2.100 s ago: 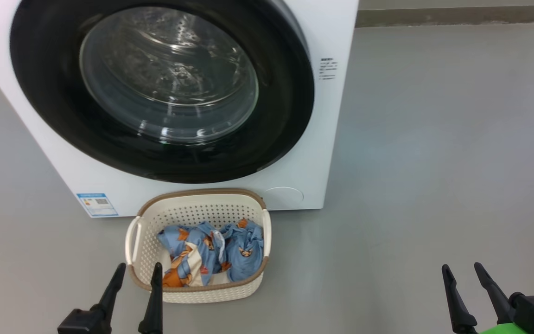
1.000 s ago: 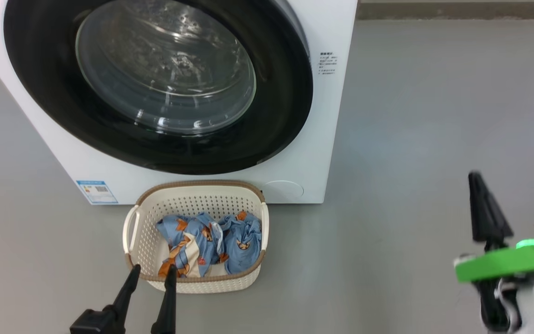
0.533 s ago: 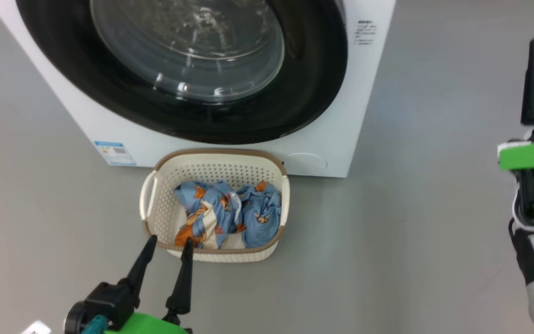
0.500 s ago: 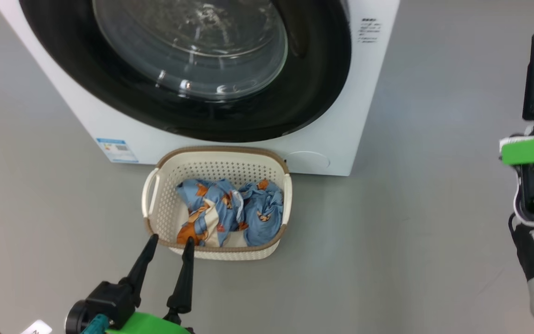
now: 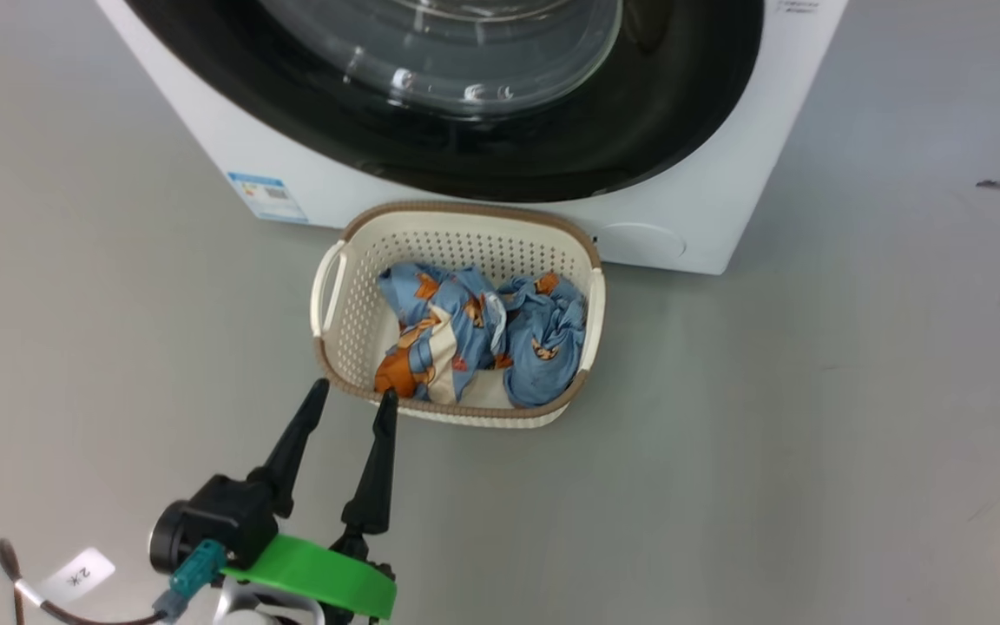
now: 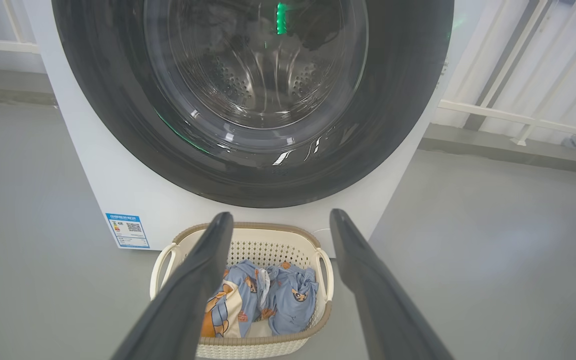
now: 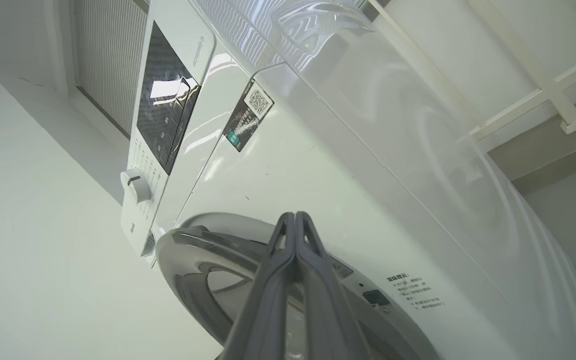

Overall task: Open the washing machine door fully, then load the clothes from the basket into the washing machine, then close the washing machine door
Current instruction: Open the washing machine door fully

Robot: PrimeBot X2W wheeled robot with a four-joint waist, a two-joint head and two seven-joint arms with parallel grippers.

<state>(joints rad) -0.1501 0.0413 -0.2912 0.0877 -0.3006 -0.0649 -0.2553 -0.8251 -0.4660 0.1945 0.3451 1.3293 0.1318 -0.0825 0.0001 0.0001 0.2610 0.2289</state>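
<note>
Jaws gape empty on left gripper (image 5: 354, 389) near the basket (image 5: 465, 208); right gripper (image 7: 294, 216) closed tight, empty, facing the washing machine (image 7: 318, 165).

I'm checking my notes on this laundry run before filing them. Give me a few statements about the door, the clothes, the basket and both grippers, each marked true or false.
1. The washing machine door is closed. True.
2. The clothes lie inside the drum. False: they lie bunched in the basket.
3. The left gripper is open and holds nothing, its fingertips by the basket's near rim. True.
4. The right gripper is open wide. False: its two fingers are pressed together with nothing between them, pointing toward the machine's front.
5. The basket stands on the floor right in front of the washing machine. True.
</note>
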